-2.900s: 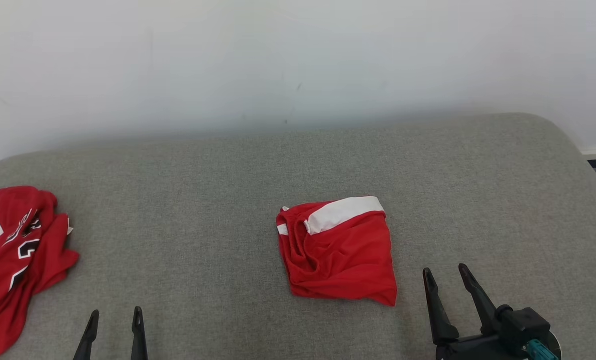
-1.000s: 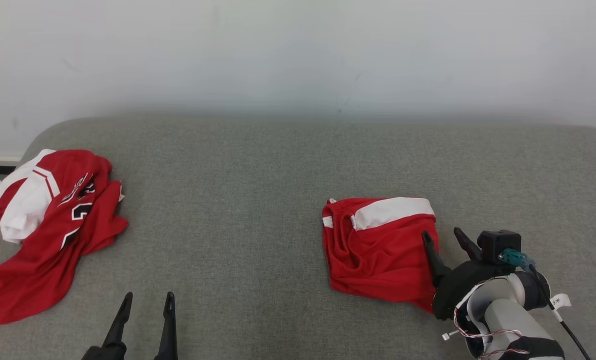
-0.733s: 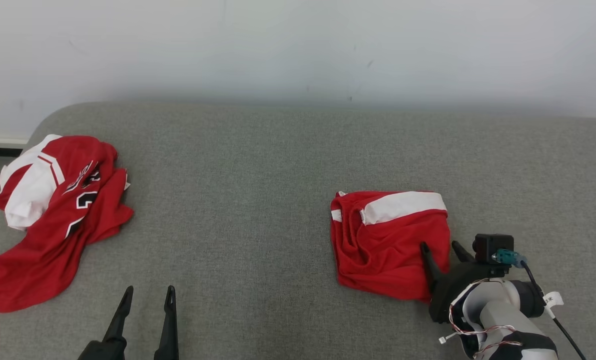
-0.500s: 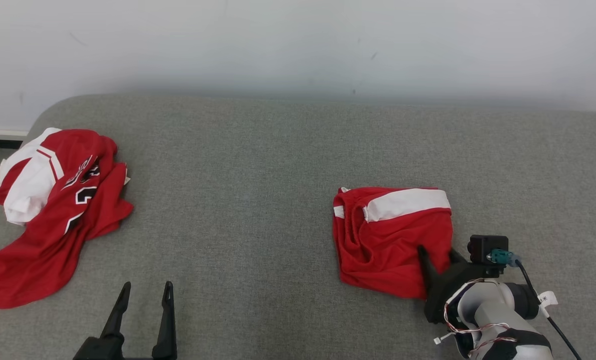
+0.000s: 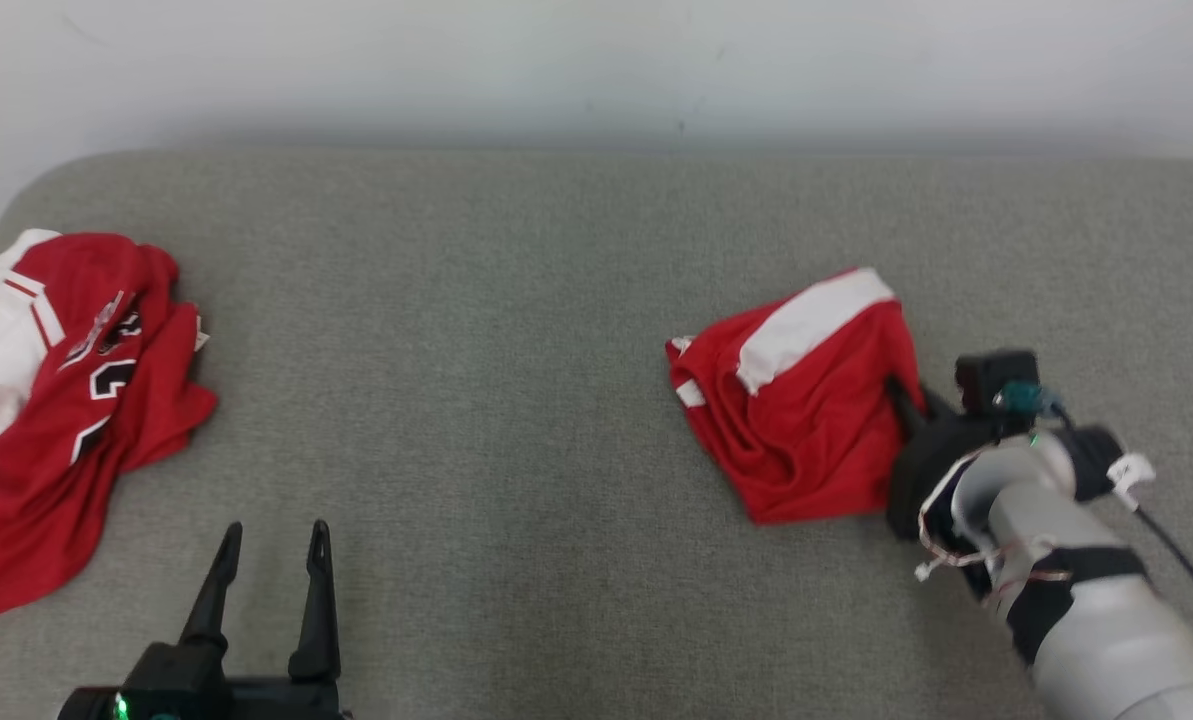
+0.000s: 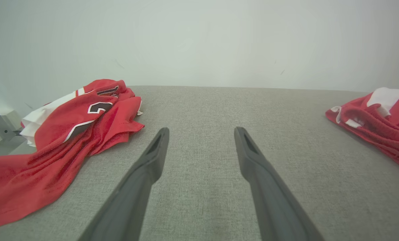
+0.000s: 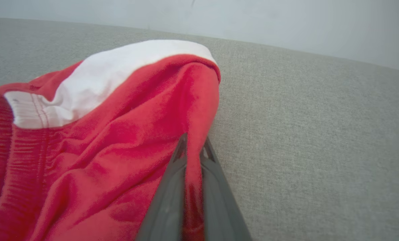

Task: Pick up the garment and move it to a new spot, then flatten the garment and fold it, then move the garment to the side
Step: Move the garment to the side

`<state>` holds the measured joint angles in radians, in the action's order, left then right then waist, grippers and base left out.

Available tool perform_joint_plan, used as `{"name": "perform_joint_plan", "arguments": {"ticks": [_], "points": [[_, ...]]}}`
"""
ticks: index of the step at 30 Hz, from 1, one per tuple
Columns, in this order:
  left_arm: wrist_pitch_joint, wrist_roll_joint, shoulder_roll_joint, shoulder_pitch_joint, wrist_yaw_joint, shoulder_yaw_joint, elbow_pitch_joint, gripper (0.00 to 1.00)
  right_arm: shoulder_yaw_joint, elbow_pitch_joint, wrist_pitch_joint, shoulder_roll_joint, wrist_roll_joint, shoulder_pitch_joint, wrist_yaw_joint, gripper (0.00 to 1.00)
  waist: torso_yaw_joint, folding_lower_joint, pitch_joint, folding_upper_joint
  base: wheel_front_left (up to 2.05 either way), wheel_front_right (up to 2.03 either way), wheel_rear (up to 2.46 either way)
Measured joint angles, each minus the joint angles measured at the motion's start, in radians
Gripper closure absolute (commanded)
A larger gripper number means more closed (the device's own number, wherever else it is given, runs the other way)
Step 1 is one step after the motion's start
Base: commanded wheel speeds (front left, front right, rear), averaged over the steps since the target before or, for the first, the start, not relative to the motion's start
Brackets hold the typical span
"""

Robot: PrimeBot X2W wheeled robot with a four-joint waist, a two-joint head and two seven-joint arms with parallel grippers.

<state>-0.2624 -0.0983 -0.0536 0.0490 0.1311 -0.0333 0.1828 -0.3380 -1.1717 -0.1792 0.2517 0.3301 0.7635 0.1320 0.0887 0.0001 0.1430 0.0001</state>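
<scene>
Right tool (image 5: 908, 392) snapped shut on folded garment (image 5: 796, 410) at right edge, center-right of frame; cloth tilted, lifting. Move aside likely begun. Left tool (image 5: 274, 527) stayed wide.

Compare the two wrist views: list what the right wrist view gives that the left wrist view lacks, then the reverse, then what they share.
Right wrist view adds: the right gripper shut on a fold at the edge of the folded red garment, with cloth pinched between its fingers.
Left wrist view adds: the left gripper, open and holding nothing, and a crumpled red jersey lying off to its left.
Shared: the folded red garment with its white band, the grey padded surface and the pale wall behind.
</scene>
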Motion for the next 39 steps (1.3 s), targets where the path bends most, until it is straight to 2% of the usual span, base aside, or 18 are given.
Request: {"name": "perform_joint_plan", "arguments": {"ticks": [13, 28, 29, 34, 39], "points": [[0.000, -0.013, -0.002, 0.135, 0.000, 0.021, -0.122, 0.00, -0.170, 0.088, 0.065, 0.228, 0.005, 0.275, 0.000, 1.00, -0.068, 0.0002, 0.194, 0.0001, 0.00, 0.00, 0.00], [0.000, 0.019, -0.077, 0.167, 0.001, -0.049, -0.329, 0.00, -0.322, 0.229, 0.153, 0.467, 0.056, 0.513, 0.000, 1.00, -0.224, 0.0002, 0.417, 0.0002, 0.00, 0.00, 0.00], [0.000, 0.022, -0.082, 0.168, 0.000, -0.048, -0.349, 0.00, -0.341, 0.240, 0.166, 0.499, 0.059, 0.527, 0.000, 1.00, -0.241, 0.0001, 0.443, 0.0002, 0.00, 0.00, 0.00], [0.000, 0.034, -0.097, 0.188, 0.000, -0.037, -0.393, 0.00, -0.364, 0.257, 0.188, 0.564, 0.078, 0.563, 0.000, 1.00, -0.271, 0.0002, 0.505, 0.0001, 0.00, 0.00, 0.00], [-0.002, 0.034, -0.112, 0.198, 0.000, -0.031, -0.424, 0.00, -0.357, 0.254, 0.188, 0.596, 0.085, 0.605, 0.000, 1.00, -0.282, 0.0000, 0.555, 0.0000, 0.00, 0.00, 0.00]]}}
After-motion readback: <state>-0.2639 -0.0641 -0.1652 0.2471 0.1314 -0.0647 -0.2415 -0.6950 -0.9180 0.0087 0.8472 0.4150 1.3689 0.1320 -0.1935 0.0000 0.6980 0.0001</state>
